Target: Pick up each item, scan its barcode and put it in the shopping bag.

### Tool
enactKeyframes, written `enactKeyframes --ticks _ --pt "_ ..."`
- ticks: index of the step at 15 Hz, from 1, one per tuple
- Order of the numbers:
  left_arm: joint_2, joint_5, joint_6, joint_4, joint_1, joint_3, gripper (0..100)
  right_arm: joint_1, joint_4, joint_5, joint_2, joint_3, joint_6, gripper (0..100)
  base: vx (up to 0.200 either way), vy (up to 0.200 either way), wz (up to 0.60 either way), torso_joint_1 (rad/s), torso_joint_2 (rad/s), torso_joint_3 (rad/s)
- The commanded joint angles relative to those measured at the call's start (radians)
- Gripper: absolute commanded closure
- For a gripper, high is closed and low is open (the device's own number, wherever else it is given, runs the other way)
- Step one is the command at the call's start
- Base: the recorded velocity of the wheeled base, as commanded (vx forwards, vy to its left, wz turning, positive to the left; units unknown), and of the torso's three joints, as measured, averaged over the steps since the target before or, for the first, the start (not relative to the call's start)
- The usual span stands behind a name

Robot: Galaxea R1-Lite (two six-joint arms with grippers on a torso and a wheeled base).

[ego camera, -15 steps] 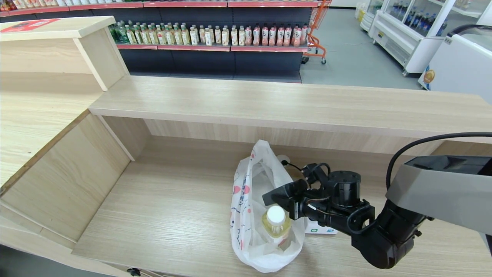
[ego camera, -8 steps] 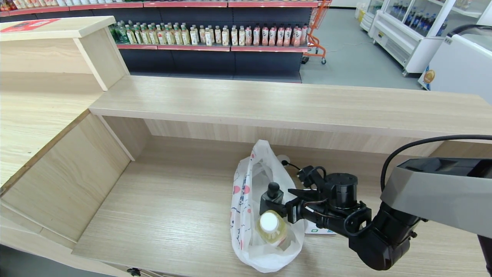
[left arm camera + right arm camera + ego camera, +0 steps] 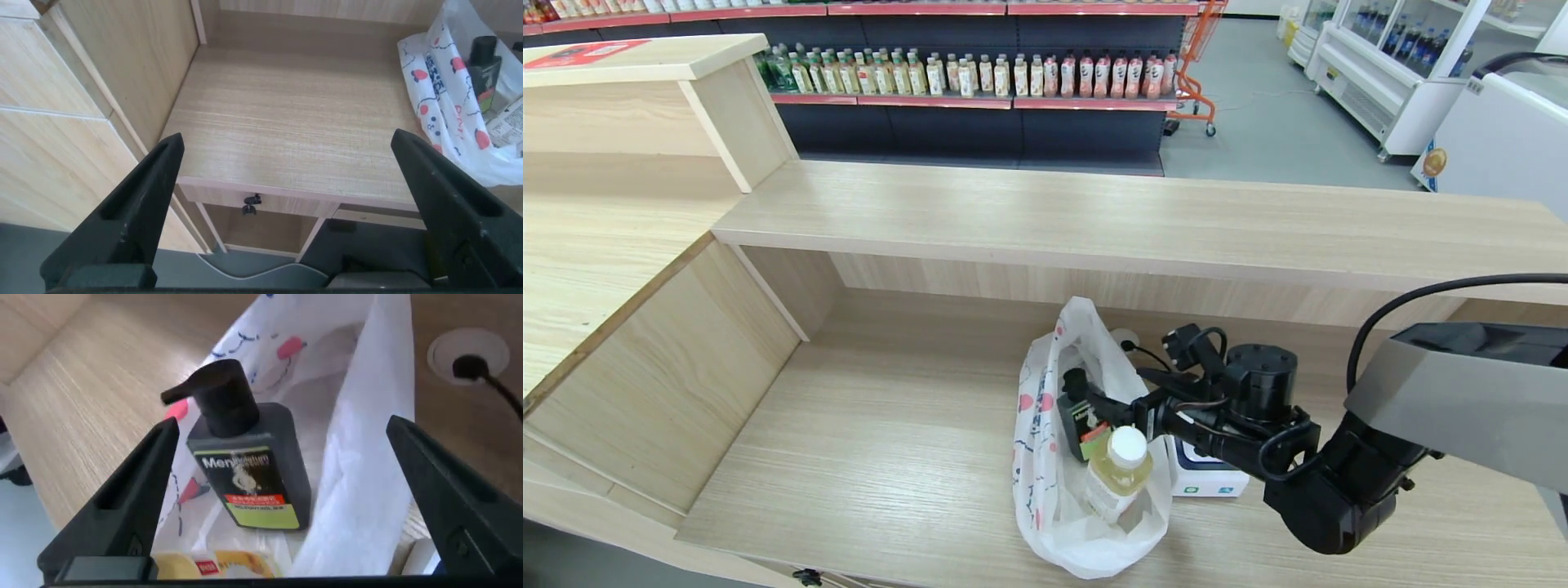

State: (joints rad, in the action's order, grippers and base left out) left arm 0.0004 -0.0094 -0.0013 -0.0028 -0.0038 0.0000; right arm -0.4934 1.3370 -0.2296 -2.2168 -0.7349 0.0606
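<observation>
The dark pump bottle (image 3: 245,469) carries white lettering on its front and, below it, a small label (image 3: 257,505) with a red and a green band. The red sign (image 3: 587,52) on the raised counter (image 3: 670,64) and the round sticker (image 3: 1435,161) on the white freezer (image 3: 1507,139) are too small to read.

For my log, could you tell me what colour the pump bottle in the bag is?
The pump bottle is black; the right wrist view shows it best.
</observation>
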Motion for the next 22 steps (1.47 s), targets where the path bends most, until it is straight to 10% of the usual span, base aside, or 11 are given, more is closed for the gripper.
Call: enactKeyframes --ticks 1,10,16,22 --pt "0.000 0.000 0.000 0.000 0.001 0.000 0 0.004 -0.012 -0.002 0.111 0.005 -0.004 0 0.000 0.000 0.00 0.000 0.00 0.000" --pt "0.000 0.000 0.000 0.000 0.001 0.000 0 0.024 -0.206 0.001 0.606 0.181 -0.016 0 0.000 0.000 0.00 0.000 0.00 0.000" --pt "0.000 0.000 0.000 0.000 -0.001 0.000 0 0.139 -0.308 0.165 1.036 0.594 -0.171 0 0.000 0.000 0.00 0.000 0.00 0.000" --pt "0.000 0.000 0.000 0.000 0.001 0.000 0 0.300 -0.967 0.199 1.685 0.735 -0.166 0 0.000 0.000 0.00 0.000 0.00 0.000"
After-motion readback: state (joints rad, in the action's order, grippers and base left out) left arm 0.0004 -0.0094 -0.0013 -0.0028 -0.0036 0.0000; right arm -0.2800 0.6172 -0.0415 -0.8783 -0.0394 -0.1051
